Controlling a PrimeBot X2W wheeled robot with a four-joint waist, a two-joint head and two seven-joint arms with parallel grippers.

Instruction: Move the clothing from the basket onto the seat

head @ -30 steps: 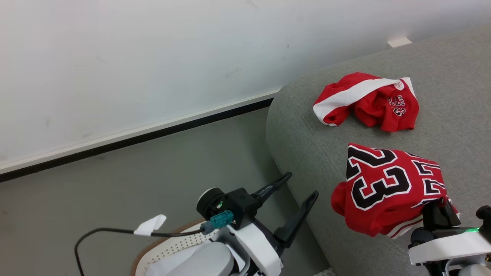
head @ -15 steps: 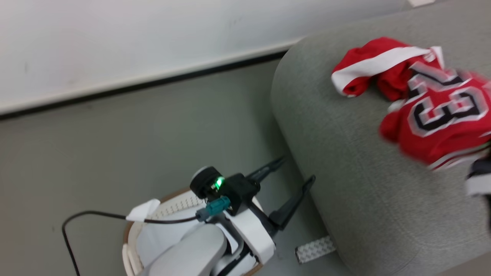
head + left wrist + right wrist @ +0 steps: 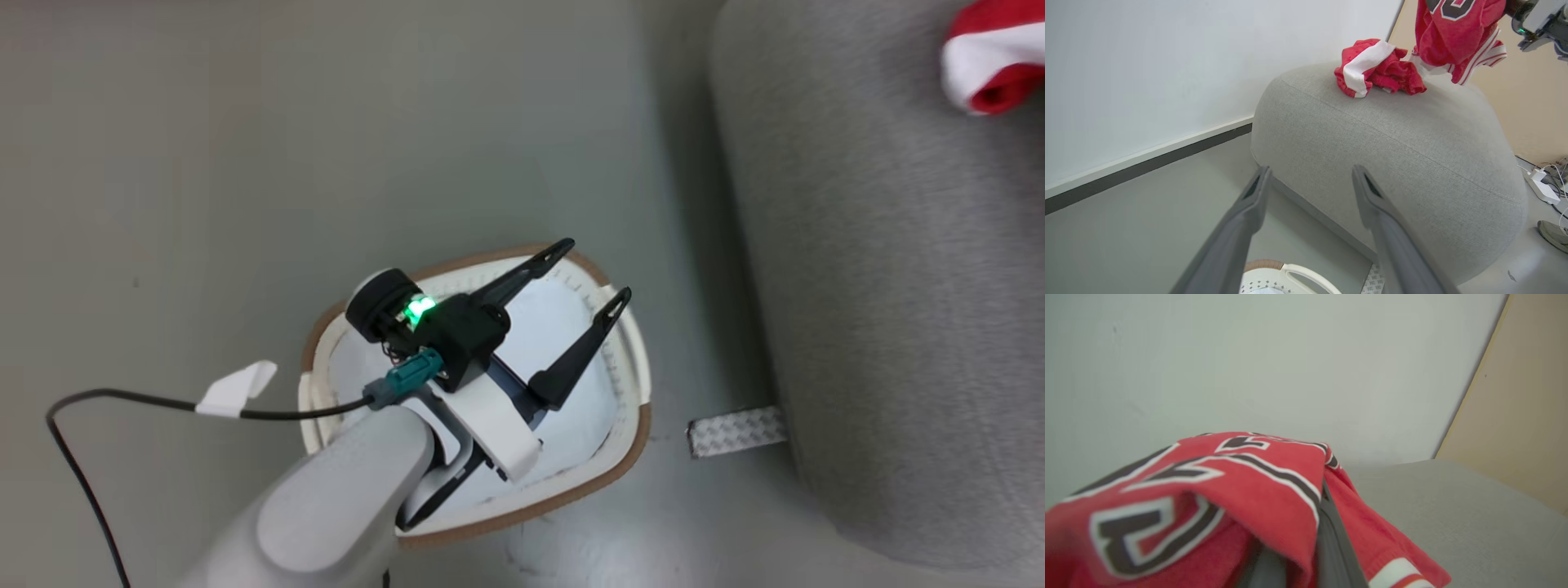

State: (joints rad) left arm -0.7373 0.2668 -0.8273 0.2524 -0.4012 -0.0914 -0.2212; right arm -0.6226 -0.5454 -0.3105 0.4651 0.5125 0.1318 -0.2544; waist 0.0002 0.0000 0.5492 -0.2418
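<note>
The cream basket (image 3: 633, 425) with its brown rim stands on the floor, and what shows of its inside is bare white. My left gripper (image 3: 594, 269) hangs open above it, with nothing between its fingers (image 3: 1259, 192). The big grey seat (image 3: 1392, 134) rises just beyond. On its top lies the red piece with the broad white band (image 3: 1367, 65), whose edge shows in the head view (image 3: 980, 69). My right gripper (image 3: 1298, 559) is shut on the "23" jersey (image 3: 1229, 490), which drapes over its fingers and hangs above the seat's far side (image 3: 1453, 28).
A white wall with a dark baseboard (image 3: 1147, 167) runs behind the seat. A patterned white strip (image 3: 735, 430) lies on the floor at the seat's foot. A black cable with a white tag (image 3: 237, 388) trails from my left wrist. A power strip (image 3: 1541, 185) and a shoe (image 3: 1553, 234) lie past the seat.
The head camera has tilted down onto the basket, sliding the seat and clothing up and right. The right gripper has carried the jersey farther over the seat. The left gripper stays open.
</note>
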